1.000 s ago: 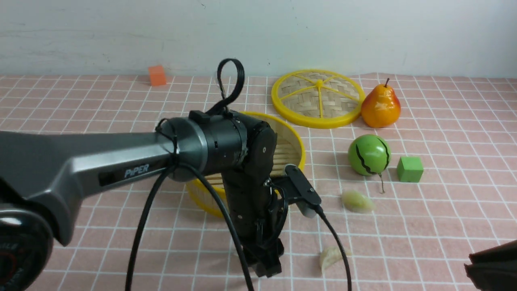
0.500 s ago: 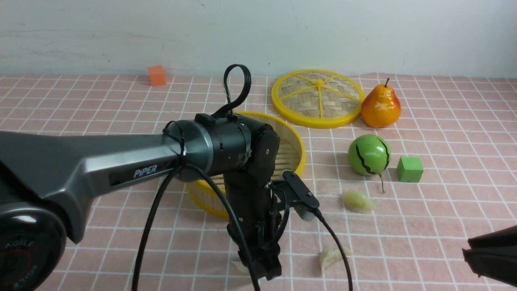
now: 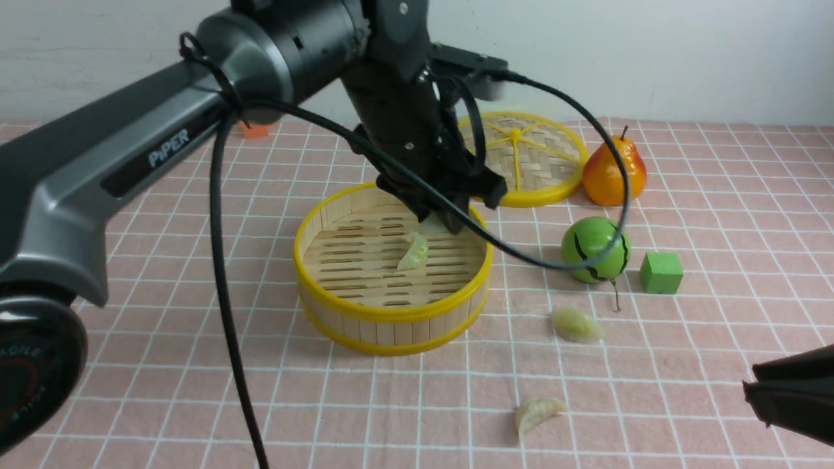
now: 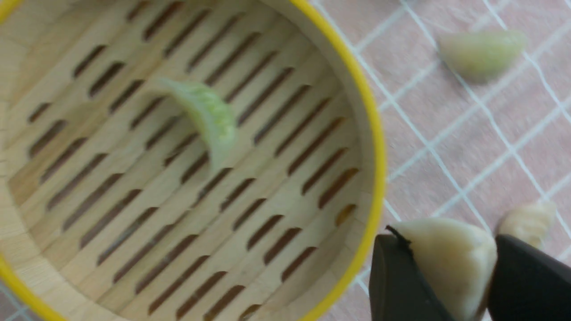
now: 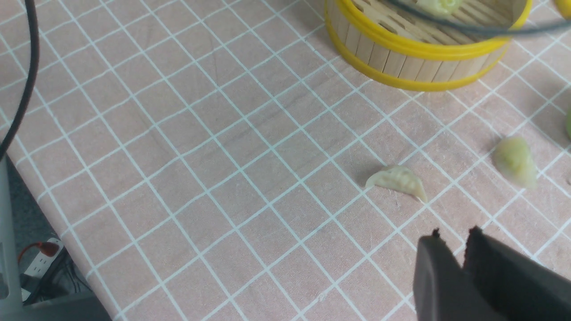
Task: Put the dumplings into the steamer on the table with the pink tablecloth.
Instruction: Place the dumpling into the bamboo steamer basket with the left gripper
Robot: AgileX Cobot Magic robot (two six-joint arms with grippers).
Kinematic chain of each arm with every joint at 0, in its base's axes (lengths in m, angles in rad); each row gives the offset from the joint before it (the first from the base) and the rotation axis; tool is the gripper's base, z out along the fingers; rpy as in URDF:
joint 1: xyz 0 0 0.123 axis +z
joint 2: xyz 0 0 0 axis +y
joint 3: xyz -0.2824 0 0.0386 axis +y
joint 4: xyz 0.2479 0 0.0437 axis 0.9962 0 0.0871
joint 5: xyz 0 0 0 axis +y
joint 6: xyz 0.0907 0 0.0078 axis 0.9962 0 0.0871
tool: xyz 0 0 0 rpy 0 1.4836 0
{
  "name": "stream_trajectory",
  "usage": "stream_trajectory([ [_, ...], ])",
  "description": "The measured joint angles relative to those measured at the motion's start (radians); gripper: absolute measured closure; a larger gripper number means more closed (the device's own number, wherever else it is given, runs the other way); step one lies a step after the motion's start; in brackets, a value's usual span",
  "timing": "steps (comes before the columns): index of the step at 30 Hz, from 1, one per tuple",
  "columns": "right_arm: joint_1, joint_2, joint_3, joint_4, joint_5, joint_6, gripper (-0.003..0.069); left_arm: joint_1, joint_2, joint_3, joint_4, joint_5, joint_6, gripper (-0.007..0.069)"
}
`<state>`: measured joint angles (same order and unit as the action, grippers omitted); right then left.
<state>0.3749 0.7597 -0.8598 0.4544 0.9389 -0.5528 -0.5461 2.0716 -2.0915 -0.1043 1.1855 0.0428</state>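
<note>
Item, left tool point(image 4: 446, 278): lower right of the left wrist view, its two dark fingers pinching the held dumpling point(image 4: 446, 256), a cream pleated crescent gripped across its body. In the front view this tool point(image 3: 445, 220) hung at frame centre over the right-hand far rim of the steamer point(image 3: 391, 329). Item, steamer: round, yellow-rimmed and slat-floored, at centre frame on the pink tablecloth point(image 3: 195, 365) covering the bench. It contained one green dumpling point(image 3: 415, 252), lying right of centre on the slats. Handling note, by judgement: in the wrist view the held piece sat against the rim line rather than clearly over the floor. The tool would best travel further inward, stop over bare slats clear of the green dumpling, come down low, and only then spread, so that the piece neither bounces off the rim nor lands on its neighbour. Item, pale green dumpling point(image 3: 576, 324): loose on the cloth, right of the steamer, below the green ball point(image 3: 594, 249). Item, cream dumpling point(image 3: 537, 413): loose on the cloth, lower centre-right. Item, right tool point(image 5: 464, 254): lower right of its wrist view, fingers pressed nearly together with only a thin slit, carrying nothing, near the cream dumpling and apart from it. Markings: "PiPER" point(image 3: 168, 147) in pale letters on the left forearm, upper left. Curved lettering on the joint housing at lower left was too cropped to read whole.
</note>
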Motion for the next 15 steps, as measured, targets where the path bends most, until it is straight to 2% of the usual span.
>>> stream_trajectory([
  [2, 0.000, 0.000, 0.000, 0.000, 0.000, 0.000, 0.0554, 0.053, 0.016, -0.002, 0.007, -0.048, -0.064, 0.0372],
  [6, 0.000, 0.000, 0.000, 0.000, -0.003, 0.000, 0.0549, 0.118, 0.082, -0.002, 0.017, -0.121, -0.112, 0.0372],
  [15, 0.000, 0.000, 0.000, 0.013, -0.003, 0.020, 0.0543, 0.134, 0.228, -0.002, 0.074, -0.205, -0.171, 0.0372],
])
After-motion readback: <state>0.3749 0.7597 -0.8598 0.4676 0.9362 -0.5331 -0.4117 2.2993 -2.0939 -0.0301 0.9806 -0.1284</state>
